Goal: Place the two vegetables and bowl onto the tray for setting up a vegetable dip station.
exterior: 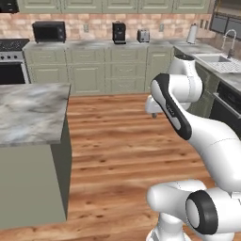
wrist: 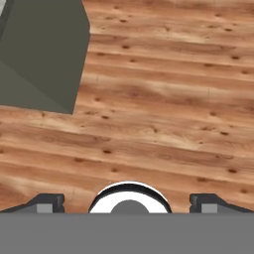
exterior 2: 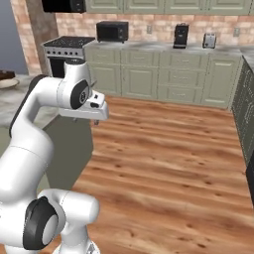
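Note:
My gripper (wrist: 129, 203) hangs over the bare wooden floor, its two dark fingertips (wrist: 47, 202) set wide apart with nothing between them. The hand (exterior: 154, 107) sits at the end of the folded white arm, beside the island, and also shows in the right base view (exterior 2: 89, 110). At the far left edge of the right base view, on the island top, a pale round bowl (exterior 2: 7, 83) is cut off by the frame. A dark brown tray (exterior 2: 6, 74) lies just behind it, also cut off. The two vegetables are out of view.
The marble-topped island (exterior: 28, 113) with grey-green sides stands left of the arm; its corner (wrist: 44, 54) is in the hand view. Cabinets with a microwave (exterior: 49, 31), coffee machine (exterior: 119, 33) and toaster (exterior: 143, 35) line the back wall. A sink counter (exterior: 216, 61) runs along the right.

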